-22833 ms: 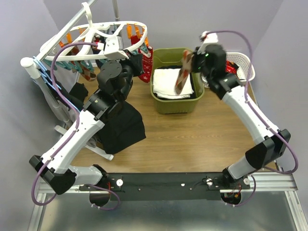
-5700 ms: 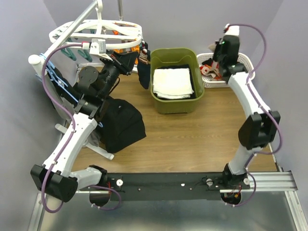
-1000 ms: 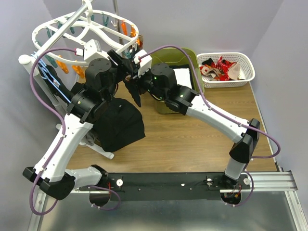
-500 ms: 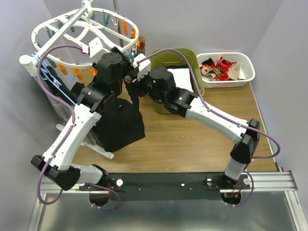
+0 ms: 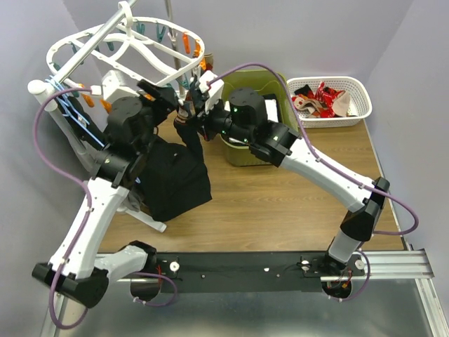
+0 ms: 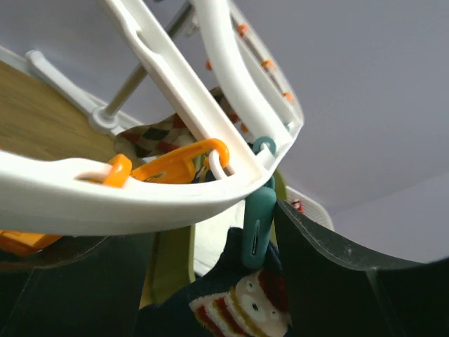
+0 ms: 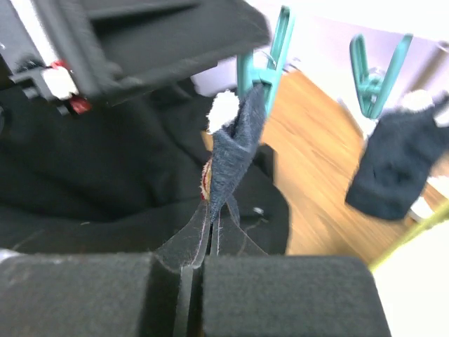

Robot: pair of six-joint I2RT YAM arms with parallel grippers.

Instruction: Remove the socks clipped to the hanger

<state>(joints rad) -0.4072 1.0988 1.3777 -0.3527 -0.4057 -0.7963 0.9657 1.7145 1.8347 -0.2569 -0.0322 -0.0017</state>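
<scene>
Right gripper [image 7: 193,281]: clamped on dark sock [image 7: 231,158], teal clip [image 7: 263,63] just above. Left gripper [image 6: 217,228]: spread wide, teal clip between fingers.

White hanger [image 6: 175,203] rim overhead, orange clip [image 6: 172,166] behind it, teal clip [image 6: 257,225] on a dark patterned sock [image 6: 235,309] below

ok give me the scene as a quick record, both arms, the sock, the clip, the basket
right jaws: shut on the dark sock, below its clip
dark sock: hanging from the teal clip, not yet off
left jaws: open, one finger either side of the teal clip, under the hanger rim
second dark sock: clipped alongside, untouched
white basket: far right on the table, holds loose socks
</scene>
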